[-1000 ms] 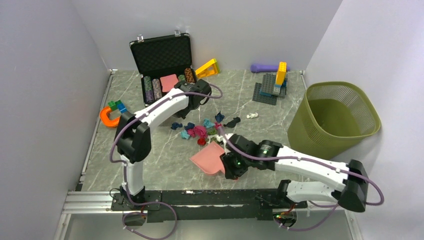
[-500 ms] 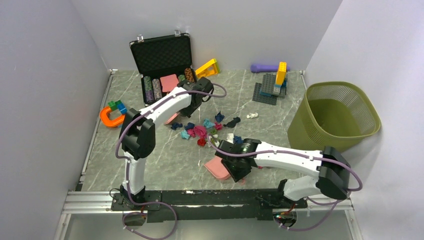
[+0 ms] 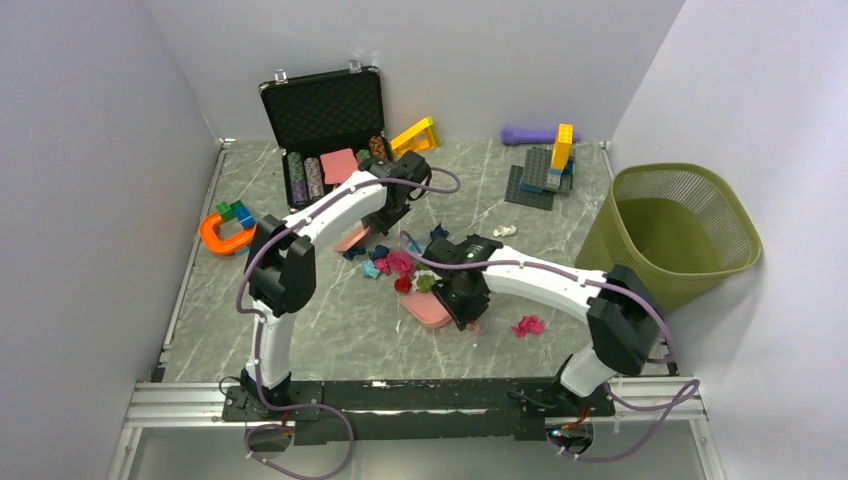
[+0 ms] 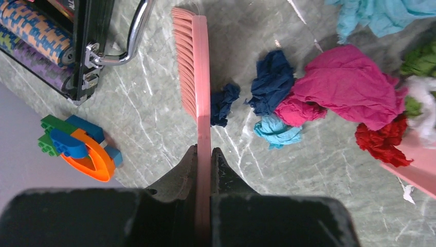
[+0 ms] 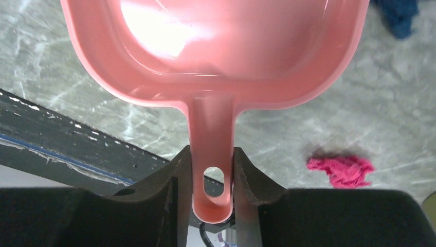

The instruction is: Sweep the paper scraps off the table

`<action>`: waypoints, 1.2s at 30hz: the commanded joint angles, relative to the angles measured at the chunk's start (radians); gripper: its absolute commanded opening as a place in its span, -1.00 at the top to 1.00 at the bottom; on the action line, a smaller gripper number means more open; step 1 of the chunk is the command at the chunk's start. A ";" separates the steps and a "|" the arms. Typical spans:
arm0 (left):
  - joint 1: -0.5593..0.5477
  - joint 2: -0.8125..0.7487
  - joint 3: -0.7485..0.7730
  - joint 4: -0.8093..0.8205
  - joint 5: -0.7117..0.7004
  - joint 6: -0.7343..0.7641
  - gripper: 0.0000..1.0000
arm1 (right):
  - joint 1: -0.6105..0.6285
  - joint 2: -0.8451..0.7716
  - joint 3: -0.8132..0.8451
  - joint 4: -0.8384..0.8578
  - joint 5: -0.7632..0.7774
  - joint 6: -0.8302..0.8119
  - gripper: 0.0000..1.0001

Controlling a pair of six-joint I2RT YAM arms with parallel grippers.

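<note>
**Brush and dustpan close on the scrap heap**

The left jaws are pinching the handle of a pink brush [image 4: 202, 82]. It stands edge-on just beside the heap, with its bristles on the side toward the open black case [image 3: 322, 115] of poker chips.

Most of the paper scraps [image 3: 398, 264] lie bunched mid-surface [image 3: 330, 310], between the brush and a pink dustpan [image 5: 216, 46]. The heap holds navy, teal, magenta, red, green and white wads. One navy wad [image 4: 224, 104] touches the back of the brush. A red wad [image 4: 383, 144] lies just beside the pan's lip.

The right jaws are clamped on the dustpan's handle, and the pan's mouth faces the heap.

A single magenta scrap [image 3: 528, 325] lies apart from the rest, to the right of the pan and nearer the arms' bases. An olive basket [image 3: 668, 235] stands at the far right.
</note>
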 commanded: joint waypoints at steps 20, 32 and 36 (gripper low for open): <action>-0.046 -0.090 0.024 -0.043 0.542 -0.217 1.00 | 0.025 0.191 0.146 0.161 0.020 -0.111 0.96; -0.028 -0.234 0.022 -0.128 0.314 -0.287 1.00 | 0.092 0.029 0.015 0.219 0.122 -0.019 0.98; 0.041 -0.325 -0.018 -0.095 0.323 -0.304 1.00 | 0.109 -0.060 -0.032 0.218 0.126 0.020 0.99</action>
